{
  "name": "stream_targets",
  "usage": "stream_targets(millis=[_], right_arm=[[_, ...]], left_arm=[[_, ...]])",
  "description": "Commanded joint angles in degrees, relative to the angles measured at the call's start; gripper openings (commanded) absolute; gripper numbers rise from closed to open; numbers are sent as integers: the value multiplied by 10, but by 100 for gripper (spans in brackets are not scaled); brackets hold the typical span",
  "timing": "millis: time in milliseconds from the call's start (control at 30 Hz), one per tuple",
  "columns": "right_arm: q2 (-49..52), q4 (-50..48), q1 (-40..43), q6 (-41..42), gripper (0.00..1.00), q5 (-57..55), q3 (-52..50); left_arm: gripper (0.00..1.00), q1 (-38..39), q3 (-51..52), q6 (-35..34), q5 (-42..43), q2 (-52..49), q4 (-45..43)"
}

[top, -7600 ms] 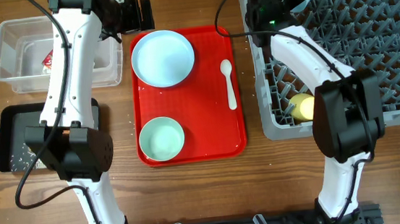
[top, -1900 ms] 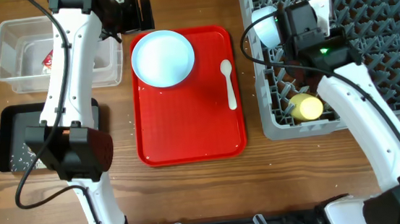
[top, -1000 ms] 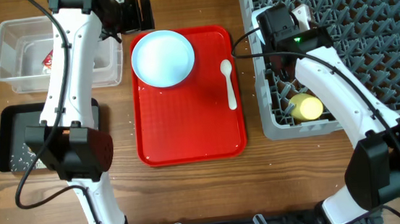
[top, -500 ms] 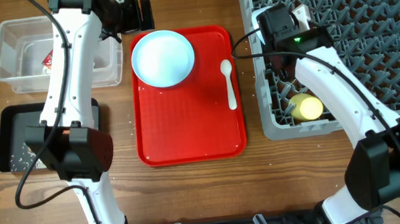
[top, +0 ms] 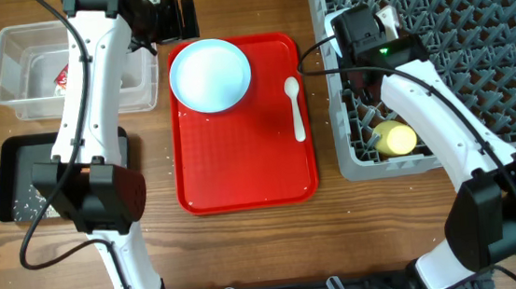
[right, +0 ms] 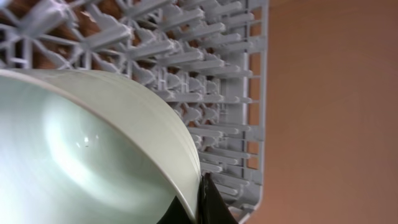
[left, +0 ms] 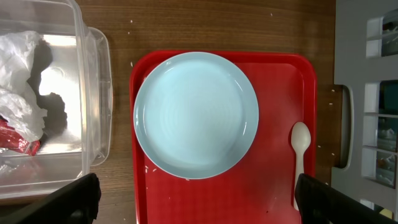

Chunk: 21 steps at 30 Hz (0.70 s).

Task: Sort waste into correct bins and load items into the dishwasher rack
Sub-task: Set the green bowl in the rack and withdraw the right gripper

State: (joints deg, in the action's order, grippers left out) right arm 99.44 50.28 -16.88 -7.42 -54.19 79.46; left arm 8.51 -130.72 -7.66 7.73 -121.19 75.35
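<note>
My right gripper (top: 361, 29) is over the left part of the grey dishwasher rack (top: 475, 51). In the right wrist view it (right: 200, 202) is shut on the rim of the pale green bowl (right: 93, 155), held on edge against the rack pegs (right: 211, 62). My left gripper (left: 196, 205) is open and empty above the red tray, by the pale blue plate (top: 210, 74) (left: 196, 115). The white spoon (top: 295, 108) (left: 300, 155) lies on the tray to the plate's right. The yellow cup (top: 394, 138) sits in the rack. I cannot make out the pale blue bowl.
The red tray (top: 251, 173) lies at the middle. The clear tub (top: 16, 53) at the back left holds the red-and-white wrapper (top: 62, 79) (left: 15, 140) and white tissue (left: 22, 81). The black tray (top: 8, 180) below it holds rice (top: 29, 207).
The pale green bowl has left the red tray; my right gripper carried it to the rack's left part. My right gripper moved a little in the last second. The left arm stayed still.
</note>
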Motion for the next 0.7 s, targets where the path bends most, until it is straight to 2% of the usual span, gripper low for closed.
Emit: stream_targets(millis=[0, 67, 167, 233, 567, 667], right_arm=[[6, 1, -16, 0, 4, 33, 10], [6, 1, -16, 0, 4, 10, 10], [6, 1, -17, -2, 4, -138, 10], [6, 1, -19, -11, 4, -178, 10], [24, -46, -49, -104, 4, -174, 10], [47, -43, -54, -106, 4, -174, 9]], left_arm=[[100, 0, 3, -3, -3, -7, -2], [100, 0, 3, -3, -3, -7, -2], [100, 0, 3, -3, -3, -7, -2], [100, 0, 3, -3, -3, -7, -2], [100, 0, 3, -3, -3, -7, -2], [100, 0, 3, -3, -3, -7, -2]])
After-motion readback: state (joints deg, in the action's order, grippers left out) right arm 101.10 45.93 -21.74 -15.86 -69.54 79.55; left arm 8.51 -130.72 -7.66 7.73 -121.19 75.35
